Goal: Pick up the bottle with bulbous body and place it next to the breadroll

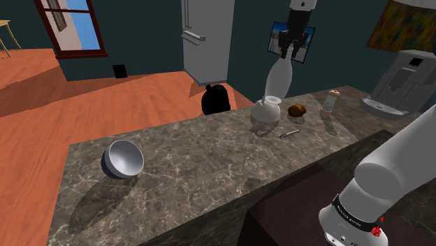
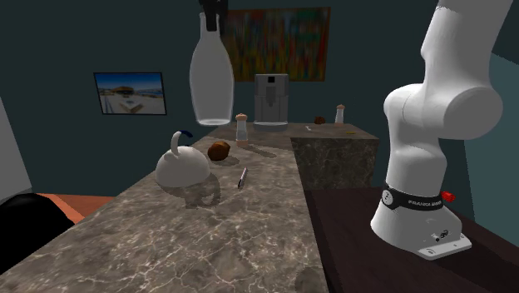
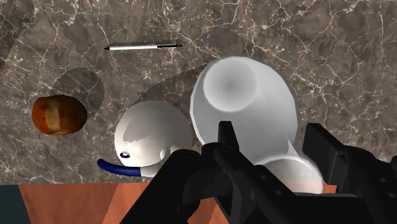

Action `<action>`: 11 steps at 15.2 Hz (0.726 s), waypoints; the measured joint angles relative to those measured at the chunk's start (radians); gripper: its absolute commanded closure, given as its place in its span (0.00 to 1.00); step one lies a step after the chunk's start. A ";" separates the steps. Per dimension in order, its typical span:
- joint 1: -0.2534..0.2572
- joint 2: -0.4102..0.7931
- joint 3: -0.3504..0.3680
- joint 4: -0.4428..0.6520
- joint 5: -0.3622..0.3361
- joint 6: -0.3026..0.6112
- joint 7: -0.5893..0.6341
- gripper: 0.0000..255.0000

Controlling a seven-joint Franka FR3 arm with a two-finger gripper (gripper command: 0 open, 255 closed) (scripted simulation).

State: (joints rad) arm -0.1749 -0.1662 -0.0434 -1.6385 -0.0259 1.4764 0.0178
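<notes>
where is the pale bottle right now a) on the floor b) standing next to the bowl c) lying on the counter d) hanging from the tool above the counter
d: the tool clasps the bottle by its neck, and the bottle's base hangs clear of the counter, just above the white pot with the blue handle.

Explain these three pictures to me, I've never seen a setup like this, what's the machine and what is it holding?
It is a white robot arm on a stand. One picture looks down from beside the stand, one looks along the counter, one from the arm's hand. Its black tool is shut on a pale bottle, held above the counter. On it lie a round white pot, a bread roll, a pen and a bowl.
</notes>
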 measured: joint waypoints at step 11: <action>-0.109 0.113 -0.148 0.018 -0.001 0.100 -0.255 1.00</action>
State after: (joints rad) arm -0.2835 -0.0534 -0.1916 -1.6206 -0.0269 1.5768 -0.2370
